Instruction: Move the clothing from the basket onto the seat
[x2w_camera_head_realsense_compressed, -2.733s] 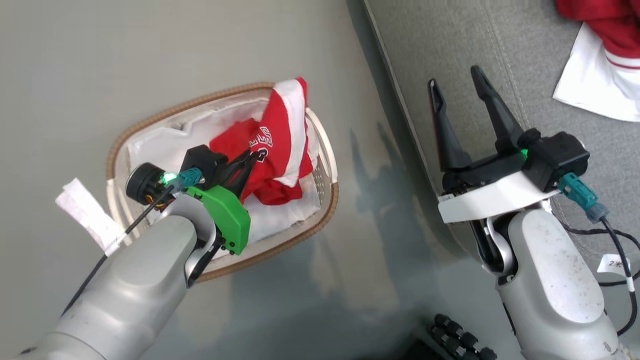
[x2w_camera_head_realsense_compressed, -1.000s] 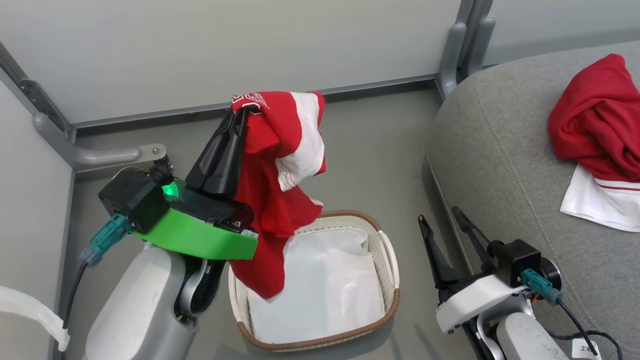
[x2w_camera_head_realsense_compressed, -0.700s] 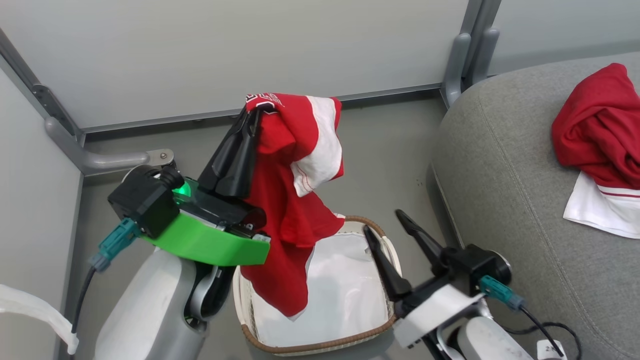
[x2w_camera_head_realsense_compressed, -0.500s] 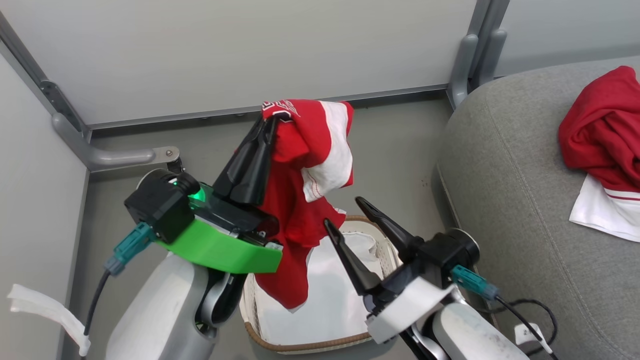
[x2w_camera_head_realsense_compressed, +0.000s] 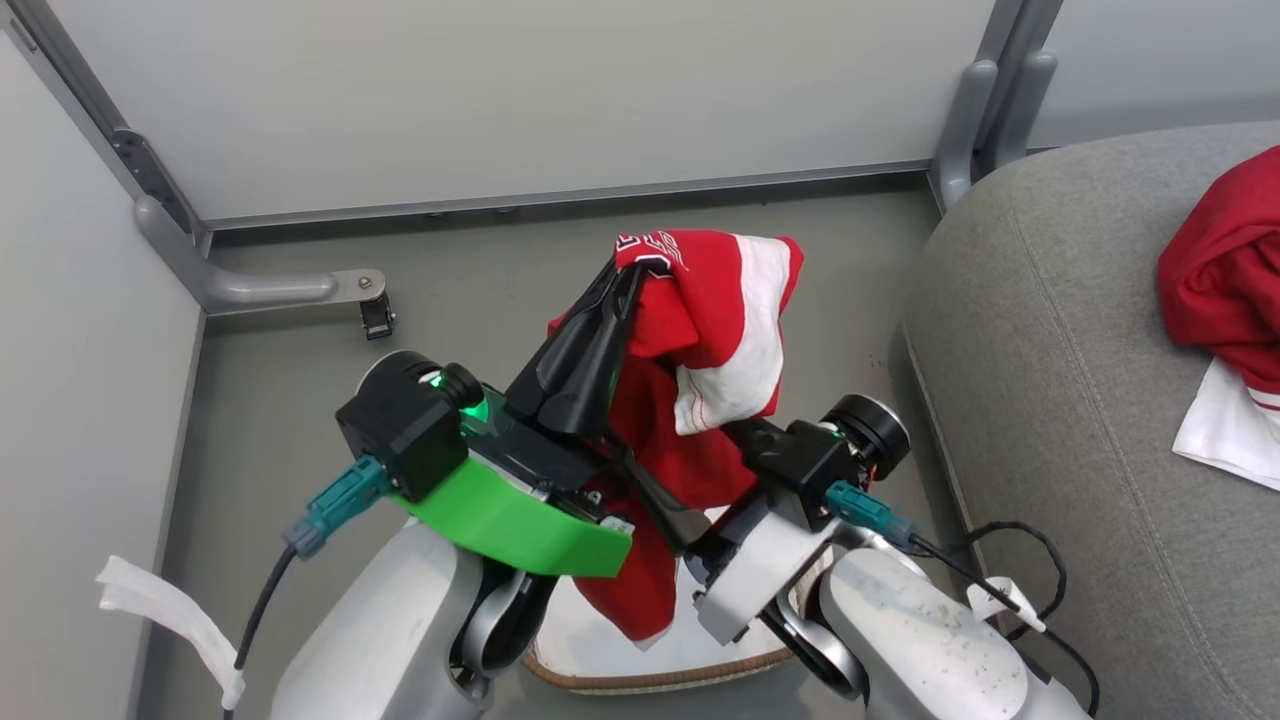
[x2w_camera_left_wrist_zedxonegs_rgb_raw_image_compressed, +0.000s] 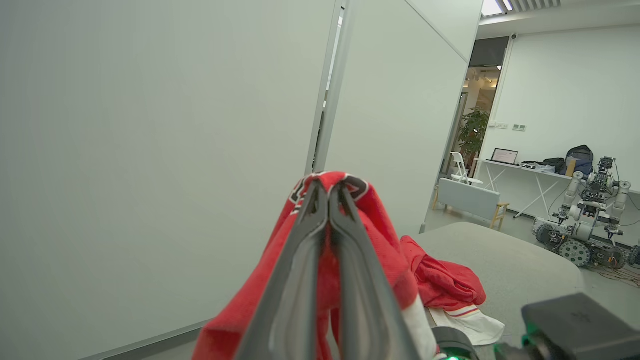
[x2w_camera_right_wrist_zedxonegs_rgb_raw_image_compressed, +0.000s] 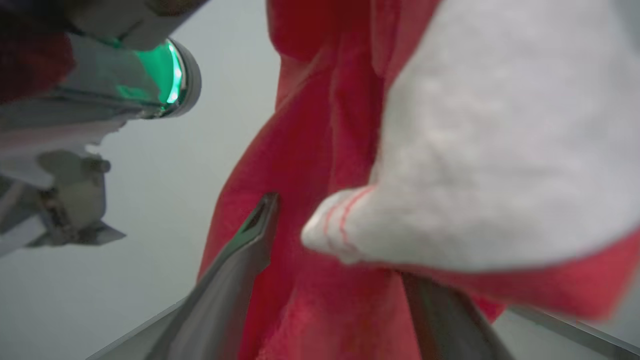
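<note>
A red garment with white trim (x2w_camera_head_realsense_compressed: 705, 400) hangs from my left gripper (x2w_camera_head_realsense_compressed: 627, 272), which is shut on its top fold above the basket (x2w_camera_head_realsense_compressed: 650, 682). In the left wrist view the left gripper (x2w_camera_left_wrist_zedxonegs_rgb_raw_image_compressed: 327, 187) pinches the red cloth (x2w_camera_left_wrist_zedxonegs_rgb_raw_image_compressed: 380, 235) between closed fingers. My right gripper (x2w_camera_head_realsense_compressed: 672, 445) is open, with one finger on each side of the hanging cloth; in the right wrist view its left finger (x2w_camera_right_wrist_zedxonegs_rgb_raw_image_compressed: 250, 235) lies against the red fabric (x2w_camera_right_wrist_zedxonegs_rgb_raw_image_compressed: 320, 150) and a white fold covers the other tip. A second red garment (x2w_camera_head_realsense_compressed: 1225, 265) lies on the grey seat (x2w_camera_head_realsense_compressed: 1050, 350).
Grey partition walls with metal feet (x2w_camera_head_realsense_compressed: 270, 290) close off the back and left. The seat's rounded edge runs down the right. A white strip (x2w_camera_head_realsense_compressed: 165, 615) hangs at lower left, and a black cable (x2w_camera_head_realsense_compressed: 1010, 560) loops beside my right arm. Another robot (x2w_camera_left_wrist_zedxonegs_rgb_raw_image_compressed: 585, 225) stands far off.
My left gripper has lifted the garment out of the basket and carried it right. My right gripper has swung left from beside the seat and now straddles the hanging cloth. The head view has shifted.
</note>
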